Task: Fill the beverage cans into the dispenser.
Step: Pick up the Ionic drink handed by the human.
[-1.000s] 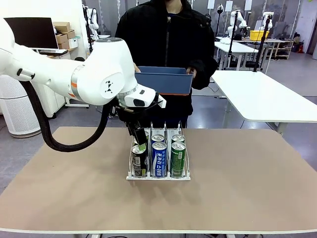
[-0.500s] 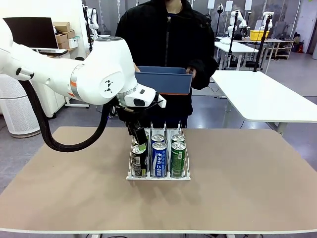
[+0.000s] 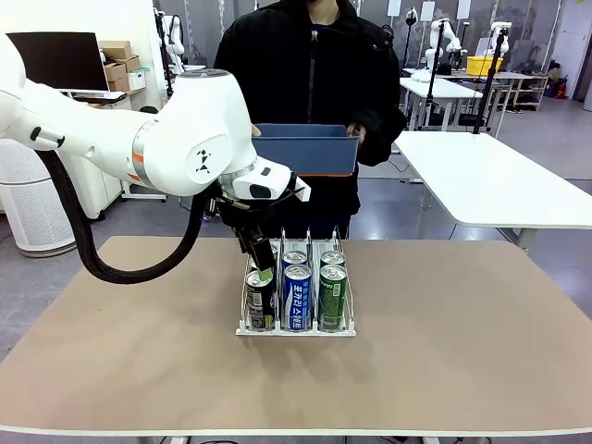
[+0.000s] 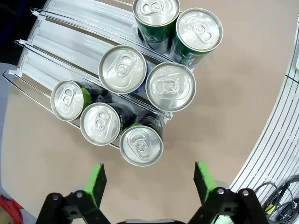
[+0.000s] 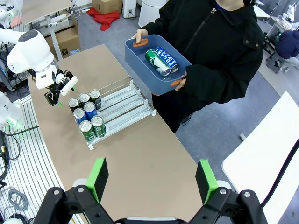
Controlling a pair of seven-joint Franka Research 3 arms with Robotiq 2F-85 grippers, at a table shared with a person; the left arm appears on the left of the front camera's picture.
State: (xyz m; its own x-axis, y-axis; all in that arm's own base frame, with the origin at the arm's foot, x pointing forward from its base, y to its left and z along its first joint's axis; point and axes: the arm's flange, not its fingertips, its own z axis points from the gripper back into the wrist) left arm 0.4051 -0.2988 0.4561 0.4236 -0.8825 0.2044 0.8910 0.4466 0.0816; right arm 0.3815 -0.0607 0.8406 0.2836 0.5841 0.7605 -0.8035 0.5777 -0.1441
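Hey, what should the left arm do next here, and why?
Probably lift the left gripper clear of the dispenser and head toward the blue tub the person holds. Its jaws are open and empty above the black can already standing in its lane, and a green can and a blue can lie in the tub.

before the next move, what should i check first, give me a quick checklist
1. Left tool open and empty: ok
2. Right tool open and empty: ok
3. Seven cans upright in the dispenser: ok
4. Free lane room behind them: ok
5. Spare cans ready, two lying in the blue tub that the person holds: ok
6. Left tool high enough to clear the can tops: cannot tell
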